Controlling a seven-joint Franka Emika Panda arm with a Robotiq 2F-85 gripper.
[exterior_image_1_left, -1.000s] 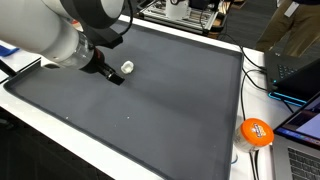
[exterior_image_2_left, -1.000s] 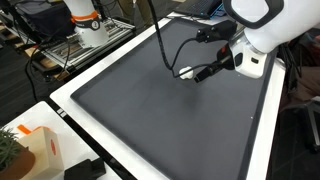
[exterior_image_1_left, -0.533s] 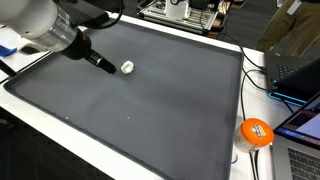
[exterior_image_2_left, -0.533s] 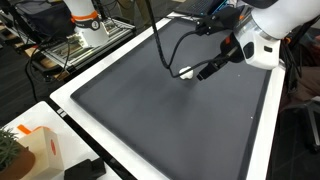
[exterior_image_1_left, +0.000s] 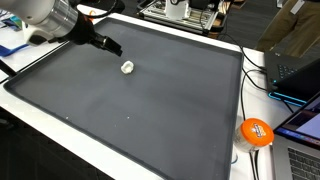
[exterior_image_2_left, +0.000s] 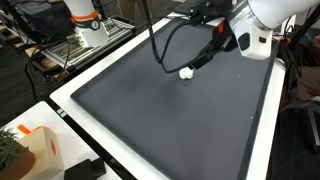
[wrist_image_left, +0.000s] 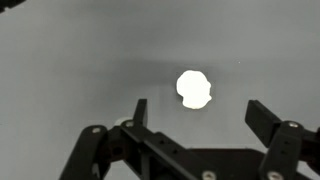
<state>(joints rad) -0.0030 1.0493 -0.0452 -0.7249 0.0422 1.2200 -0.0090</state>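
Observation:
A small white lumpy object (exterior_image_1_left: 127, 68) lies on the dark grey mat (exterior_image_1_left: 150, 110); it also shows in the other exterior view (exterior_image_2_left: 186, 73) and in the wrist view (wrist_image_left: 194, 89). My gripper (exterior_image_1_left: 111, 47) hangs above the mat, raised and a little away from the white object. In the wrist view its two black fingers (wrist_image_left: 200, 112) are spread wide with nothing between them; the white object lies below, just beyond the fingertips. In an exterior view the gripper (exterior_image_2_left: 205, 57) sits just above and beside the object.
The mat lies on a white-edged table (exterior_image_1_left: 60, 135). A jar with an orange lid (exterior_image_1_left: 256, 132) and laptops (exterior_image_1_left: 300, 75) sit past one mat edge. Cables (exterior_image_2_left: 160, 45) trail from the arm. A second robot base (exterior_image_2_left: 88, 25) and a cardboard box (exterior_image_2_left: 35, 150) stand off the table.
The gripper has lifted up and drawn back from the white object, which stays in place on the mat. The arm has pulled toward the table edge.

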